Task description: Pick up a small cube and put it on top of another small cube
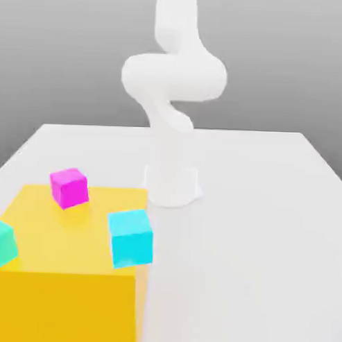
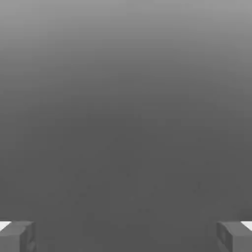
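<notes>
Exterior view: magenta cube (image 1: 69,187) lay at eleven o'clock of cyan cube (image 1: 131,237), unstacked; gripper (image 2: 126,236) was spread wide, empty.

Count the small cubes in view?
3, all on the yellow block: a magenta cube toward its back, a cyan cube at its right edge, a green cube cut off at the exterior view's left. More may be hidden.

Soft, even lighting, no harsh glare anywhere

Exterior view is bright: the white table (image 1: 269,226) looks nearly washed out, the arm (image 1: 173,97) blends into it, and the cubes cast only faint shadows on the yellow block (image 1: 65,295). Hand view is dim, a smooth grey gradient darkening downward, with 2 fingertips (image 2: 17,236) shaded grey.
</notes>
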You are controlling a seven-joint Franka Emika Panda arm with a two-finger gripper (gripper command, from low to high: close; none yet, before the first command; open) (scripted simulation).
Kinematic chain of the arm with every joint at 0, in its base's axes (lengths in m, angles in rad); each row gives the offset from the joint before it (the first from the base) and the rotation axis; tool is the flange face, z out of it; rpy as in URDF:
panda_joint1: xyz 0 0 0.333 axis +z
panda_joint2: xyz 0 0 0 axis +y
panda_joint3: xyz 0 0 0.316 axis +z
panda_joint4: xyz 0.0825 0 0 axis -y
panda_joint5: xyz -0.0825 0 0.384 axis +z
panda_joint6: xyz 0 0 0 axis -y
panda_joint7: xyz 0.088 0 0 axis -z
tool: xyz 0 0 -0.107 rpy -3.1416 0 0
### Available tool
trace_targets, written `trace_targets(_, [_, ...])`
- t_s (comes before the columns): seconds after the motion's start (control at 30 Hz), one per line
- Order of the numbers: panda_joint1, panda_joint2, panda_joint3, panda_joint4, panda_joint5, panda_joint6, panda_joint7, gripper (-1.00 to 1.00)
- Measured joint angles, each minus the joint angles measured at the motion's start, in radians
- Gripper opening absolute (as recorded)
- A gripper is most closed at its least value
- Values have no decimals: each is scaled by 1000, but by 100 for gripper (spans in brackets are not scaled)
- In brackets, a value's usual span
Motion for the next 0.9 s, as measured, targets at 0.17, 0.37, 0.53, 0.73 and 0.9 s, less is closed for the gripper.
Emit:
trace_targets(0.17, [-6, 184, 87, 33, 29, 35, 158, 0])
trace_targets(0.37, [-10, 397, 201, 71, 18, 77, 373, 0])
trace_targets(0.53, [13, 581, 277, 102, -40, 112, 587, 0])
trace_targets(0.73, [109, 810, 305, 141, -143, 150, 865, 0])
trace_targets(0.9, [205, 999, 289, 175, -215, 179, 1087, 0])
